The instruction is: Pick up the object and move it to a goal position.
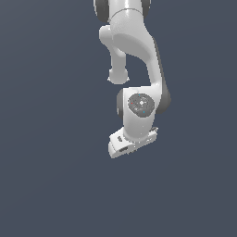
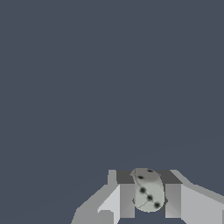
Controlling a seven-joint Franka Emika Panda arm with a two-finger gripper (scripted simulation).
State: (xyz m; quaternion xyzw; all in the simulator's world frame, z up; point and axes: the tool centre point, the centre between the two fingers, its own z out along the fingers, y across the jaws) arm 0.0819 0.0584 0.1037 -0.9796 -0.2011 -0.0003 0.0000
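Observation:
In the wrist view the object (image 2: 148, 189) is a small pale grey-white rounded piece with black dots. It sits between my gripper's (image 2: 149, 204) two grey fingers (image 2: 127, 201), which are closed against its sides. In the exterior view the white arm hangs down from above and the gripper's hand (image 1: 126, 147) is tilted, above the dark grey floor. The fingers and the object are hidden behind the hand in that view.
A plain dark grey-blue surface (image 1: 46, 176) fills both views. No other objects, containers or edges show.

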